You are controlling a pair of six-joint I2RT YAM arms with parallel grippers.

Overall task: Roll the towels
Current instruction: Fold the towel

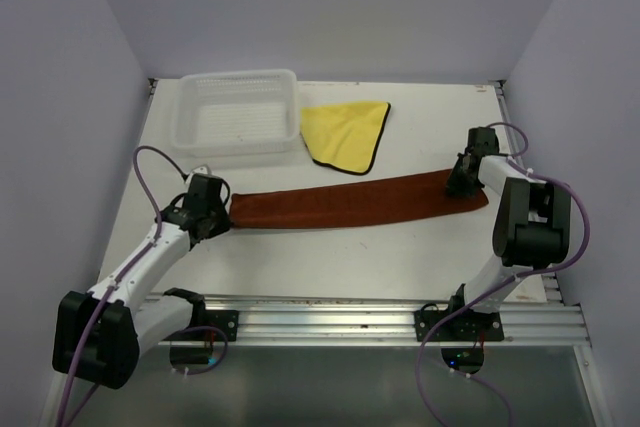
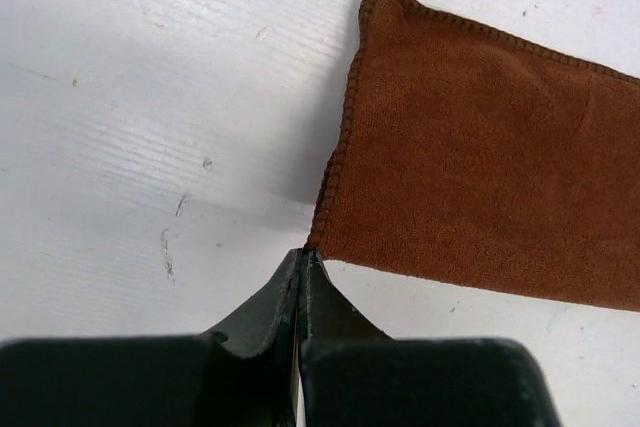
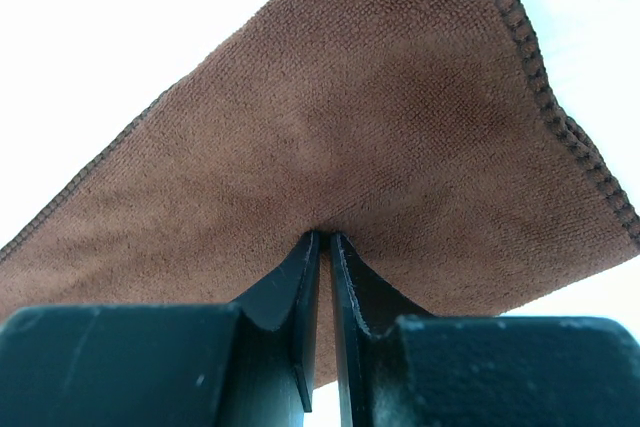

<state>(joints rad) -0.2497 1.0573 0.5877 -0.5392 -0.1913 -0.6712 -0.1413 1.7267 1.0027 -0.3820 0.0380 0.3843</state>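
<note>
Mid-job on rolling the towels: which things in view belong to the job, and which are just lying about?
Job:
- rust-brown cloth towel, folded into a long strip, pinched by the right gripper; left gripper shut at its corner
- bright yellow cloth towel with a dark hem, unrolled

Lying about:
- white plastic mesh basket, beside the yellow towel

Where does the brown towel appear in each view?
Top: brown towel, a long strip across the middle of the table.
Left wrist: upper right, its corner at the tips of the left gripper.
Right wrist: fills the picture above the right gripper.
Shared landmark: the white table.
</note>
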